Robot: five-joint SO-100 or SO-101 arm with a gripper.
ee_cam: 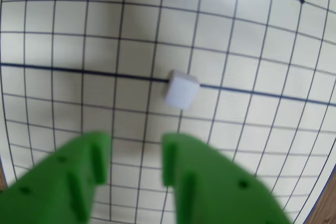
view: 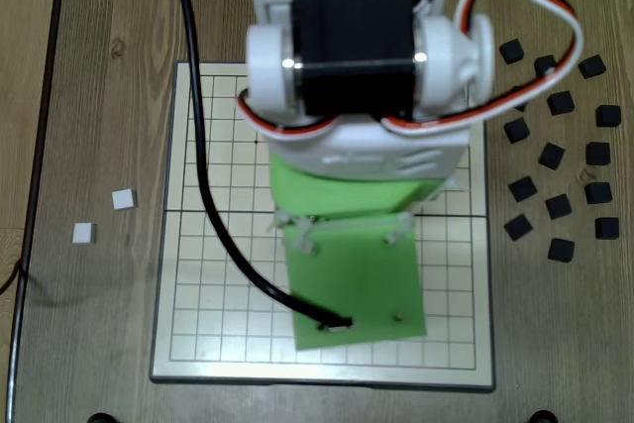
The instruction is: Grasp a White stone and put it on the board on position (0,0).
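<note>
- White plastic, cube-shaped: the White stone sits on the board in the wrist view, resting on the dark middle seam at a grid crossing.
- The crossing under the stone is covered, so the centre dot of position (0,0) cannot be confirmed directly; the placement appears correct.
- The green pincer is spread, holds nothing, and stands near the stone without touching it.
- Task status, judged: placement appears done; only retreat of the arm remains.
- In the fixed view the arm hides the board centre.
- Two spare white blocks lie on the wooden desk left of the board; black blocks lie scattered to the right.
</note>
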